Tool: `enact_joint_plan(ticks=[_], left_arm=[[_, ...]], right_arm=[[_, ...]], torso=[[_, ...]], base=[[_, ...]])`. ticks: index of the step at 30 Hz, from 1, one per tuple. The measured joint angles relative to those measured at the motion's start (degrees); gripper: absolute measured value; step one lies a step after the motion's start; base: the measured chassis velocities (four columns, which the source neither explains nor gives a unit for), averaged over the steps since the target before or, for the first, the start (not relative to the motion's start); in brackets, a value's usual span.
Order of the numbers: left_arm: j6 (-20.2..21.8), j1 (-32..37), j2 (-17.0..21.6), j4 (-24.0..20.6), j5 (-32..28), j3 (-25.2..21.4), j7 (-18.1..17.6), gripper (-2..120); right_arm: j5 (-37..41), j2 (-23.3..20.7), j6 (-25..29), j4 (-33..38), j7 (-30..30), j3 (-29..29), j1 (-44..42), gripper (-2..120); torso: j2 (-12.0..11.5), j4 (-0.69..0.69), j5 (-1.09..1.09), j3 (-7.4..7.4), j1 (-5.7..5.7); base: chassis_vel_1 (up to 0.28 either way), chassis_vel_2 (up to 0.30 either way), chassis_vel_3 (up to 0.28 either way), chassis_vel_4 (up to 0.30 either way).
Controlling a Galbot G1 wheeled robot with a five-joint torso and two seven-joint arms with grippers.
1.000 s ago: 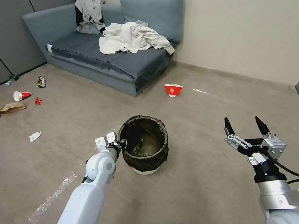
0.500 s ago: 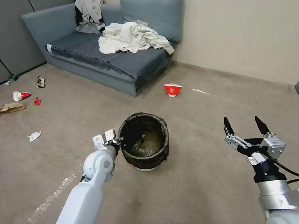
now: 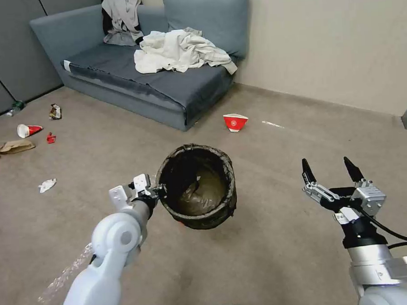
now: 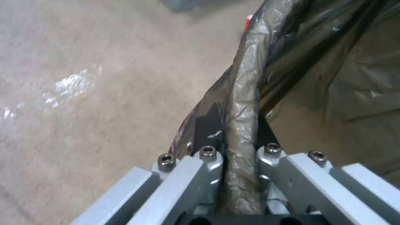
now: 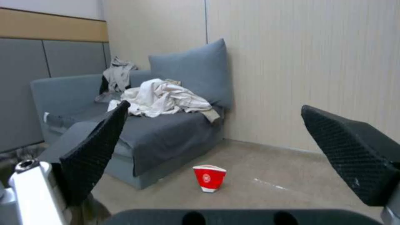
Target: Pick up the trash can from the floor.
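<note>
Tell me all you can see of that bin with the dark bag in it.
The trash can is a small round bin lined with a crinkled dark olive-black plastic bag folded over its rim. It hangs tilted above the floor, mouth facing the camera, nothing visible inside but the bag. The left gripper is shut on its left rim, one finger outside, one inside. Nothing else touches it.

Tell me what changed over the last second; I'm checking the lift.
The left gripper, shut on the trash can rim, has raised it off the floor and tilted its mouth toward the robot; the white base is now hidden. The right gripper stays open and idle; the red bowl has not moved.
</note>
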Motion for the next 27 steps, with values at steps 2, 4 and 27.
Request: enact_joint_plan(ticks=[2, 4, 27], left_arm=[[0.3, 1.3, 0.1, -2.6, -0.1, -0.7, 0.0, 1], [0.5, 1.8, 0.1, -3.5, 0.0, -1.0, 0.0, 1], [0.9, 3.3, -0.9, -5.3, 0.9, -2.2, 0.2, 1]], right_arm=[[0.0, 0.0, 0.0, 0.1, 0.0, -0.1, 0.0, 100], [0.0, 0.0, 0.0, 0.1, 0.0, -0.1, 0.0, 100], [0.4, -0.8, 0.0, 0.2, -0.1, -0.2, 0.4, 100]], torso=[[0.0, 0.0, 0.01, 0.0, 0.0], [0.0, 0.0, 0.0, 0.0, 0.0], [0.0, 0.0, 0.01, 0.0, 0.0]], base=[[0.0, 0.0, 0.0, 0.0], [0.0, 0.0, 0.0, 0.0], [0.0, 0.0, 0.0, 0.0]])
